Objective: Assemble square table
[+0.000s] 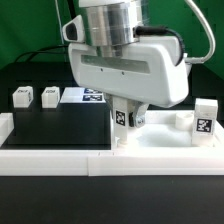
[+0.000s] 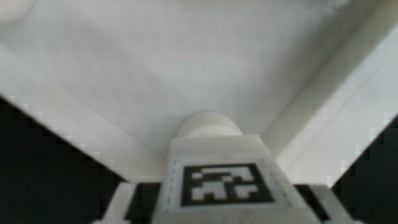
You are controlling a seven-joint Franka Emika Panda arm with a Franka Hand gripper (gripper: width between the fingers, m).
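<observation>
My gripper (image 1: 123,116) is shut on a white tagged leg block (image 1: 122,118) and holds it upright over the near-left part of the large white square slab (image 1: 160,138). In the wrist view the leg block (image 2: 222,178) fills the space between my fingers (image 2: 128,203), its rounded end pointing at the slab's smooth surface (image 2: 196,60). I cannot tell whether the leg touches the slab. Two more leg blocks (image 1: 21,96) (image 1: 49,96) lie flat at the back on the exterior view's left. Another leg block (image 1: 203,124) stands at the slab's right side.
The long low white border wall (image 1: 60,160) runs along the front and up the exterior view's left side. The marker board (image 1: 85,96) lies flat at the back beside the two leg blocks. The black table surface (image 1: 60,125) lies between wall and slab.
</observation>
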